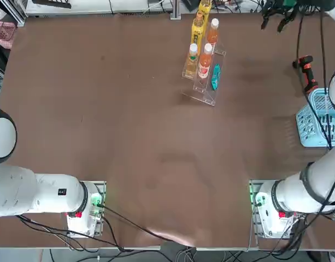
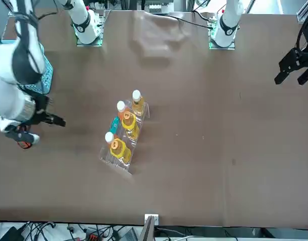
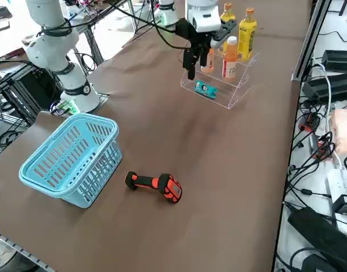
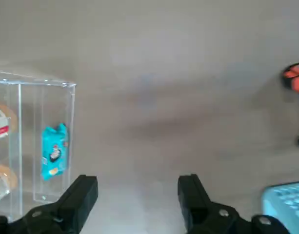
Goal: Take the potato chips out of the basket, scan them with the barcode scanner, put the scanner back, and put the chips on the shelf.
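The teal potato chips (image 3: 206, 89) lie on the lowest step of the clear shelf (image 3: 234, 90), in front of the drink bottles; they also show in the top view (image 1: 215, 77) and the wrist view (image 4: 54, 151). My right gripper (image 3: 190, 68) hangs open and empty above the table beside the shelf, apart from it, with nothing between its fingers (image 4: 83, 195). On the brown table the barcode scanner (image 3: 156, 184) lies on its side next to the light blue basket (image 3: 68, 158). No item shows inside the basket.
Orange and yellow drink bottles (image 1: 204, 57) stand on the shelf's upper steps. Basket (image 1: 320, 117) and scanner (image 1: 307, 71) sit near the table's right edge. Cables and equipment (image 3: 331, 170) lie just past that edge.
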You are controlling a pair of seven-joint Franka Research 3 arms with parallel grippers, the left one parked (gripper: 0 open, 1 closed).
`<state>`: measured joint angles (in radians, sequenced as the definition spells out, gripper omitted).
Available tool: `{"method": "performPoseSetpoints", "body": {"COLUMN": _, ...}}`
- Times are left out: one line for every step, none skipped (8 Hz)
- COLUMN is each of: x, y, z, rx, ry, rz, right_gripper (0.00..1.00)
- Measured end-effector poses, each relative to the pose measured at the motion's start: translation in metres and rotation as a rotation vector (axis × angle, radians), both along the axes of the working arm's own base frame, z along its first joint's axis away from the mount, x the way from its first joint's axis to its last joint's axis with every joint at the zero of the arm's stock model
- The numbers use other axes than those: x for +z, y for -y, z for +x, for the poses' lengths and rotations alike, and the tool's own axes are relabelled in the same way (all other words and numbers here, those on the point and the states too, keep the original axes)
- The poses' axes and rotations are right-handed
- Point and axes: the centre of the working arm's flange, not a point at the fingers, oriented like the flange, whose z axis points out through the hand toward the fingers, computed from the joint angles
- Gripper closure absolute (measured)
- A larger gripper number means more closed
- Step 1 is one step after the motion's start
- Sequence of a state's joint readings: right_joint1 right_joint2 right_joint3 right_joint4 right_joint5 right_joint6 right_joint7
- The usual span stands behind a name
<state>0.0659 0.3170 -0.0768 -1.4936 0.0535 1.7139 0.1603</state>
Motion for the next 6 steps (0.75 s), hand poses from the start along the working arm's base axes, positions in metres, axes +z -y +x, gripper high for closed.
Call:
{"method": "performPoseSetpoints", "body": {"x": 0.023, "y": 0.022, "z": -0.001, "rx": 0.0, "ry": 0.003, "rz": -0.007, "right_gripper": 0.0}}
{"method": "performPoseSetpoints", "body": {"x": 0.048, "y": 0.034, "z": -0.003, "rx": -0.002, "ry": 0.005, "rz": -0.011, "right_gripper": 0.0}}
{"method": "performPoseSetpoints", "body": {"x": 0.077, "y": 0.037, "z": -0.007, "rx": -0.003, "ry": 0.019, "rz": -0.012, "right_gripper": 0.0}}
{"method": "performPoseSetpoints", "body": {"x": 0.102, "y": 0.036, "z": -0.013, "rx": -0.001, "ry": 0.042, "rz": -0.011, "right_gripper": 0.0}}
{"method": "performPoseSetpoints", "body": {"x": 0.119, "y": 0.036, "z": -0.019, "rx": 0.0, "ry": 0.059, "rz": -0.01, "right_gripper": 0.0}}
{"method": "performPoseSetpoints", "body": {"x": 0.123, "y": 0.035, "z": -0.023, "rx": 0.001, "ry": 0.054, "rz": -0.008, "right_gripper": 0.0}}
